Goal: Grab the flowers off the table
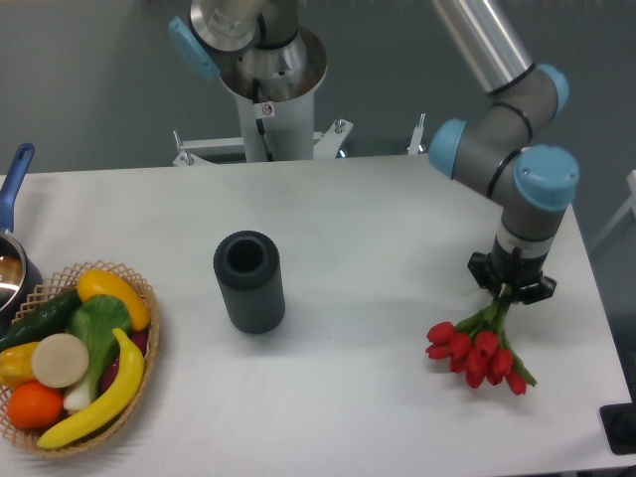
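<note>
A pot (12,260) with a blue handle sits at the table's (378,238) left edge, beside a wicker basket (149,343) of fruit and vegetables. A dark cylinder (249,281) stands upright near the middle. At the right, the flowers (477,353) hang with red heads toward the tabletop, their green stems pinched between the fingers of the gripper (510,291), which points straight down.

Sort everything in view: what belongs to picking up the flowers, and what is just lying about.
Belongs to the job:
flowers
gripper, down at their stems
table

Just lying about:
dark cylinder
basket of fruit and vegetables
pot with blue handle
</note>
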Controlling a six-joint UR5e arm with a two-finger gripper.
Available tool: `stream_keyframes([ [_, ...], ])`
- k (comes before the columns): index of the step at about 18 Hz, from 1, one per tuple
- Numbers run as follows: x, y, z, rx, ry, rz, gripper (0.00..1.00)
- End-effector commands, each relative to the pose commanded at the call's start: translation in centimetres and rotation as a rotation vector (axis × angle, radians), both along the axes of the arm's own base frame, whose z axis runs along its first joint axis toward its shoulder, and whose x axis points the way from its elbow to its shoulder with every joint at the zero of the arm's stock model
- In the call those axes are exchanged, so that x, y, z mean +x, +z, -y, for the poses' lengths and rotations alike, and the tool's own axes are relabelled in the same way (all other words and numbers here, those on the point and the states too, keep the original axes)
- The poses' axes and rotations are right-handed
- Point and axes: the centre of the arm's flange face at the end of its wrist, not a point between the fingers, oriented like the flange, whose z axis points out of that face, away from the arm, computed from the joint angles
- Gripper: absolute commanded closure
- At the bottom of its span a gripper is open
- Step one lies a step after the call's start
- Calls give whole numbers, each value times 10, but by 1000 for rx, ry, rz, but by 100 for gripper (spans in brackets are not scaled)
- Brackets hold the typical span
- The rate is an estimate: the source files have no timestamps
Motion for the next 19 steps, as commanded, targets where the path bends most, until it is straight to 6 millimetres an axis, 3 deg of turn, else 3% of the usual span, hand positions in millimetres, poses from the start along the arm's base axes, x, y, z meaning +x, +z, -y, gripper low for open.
stream_keyframes([
  [5,-9,10,-1,-53,10,-14,100],
  [7,-17,20,3,-55,16,-9,100],
  [16,-34,64,-12,-82,-8,77,100],
  [19,-36,64,-13,-82,-8,83,100],
])
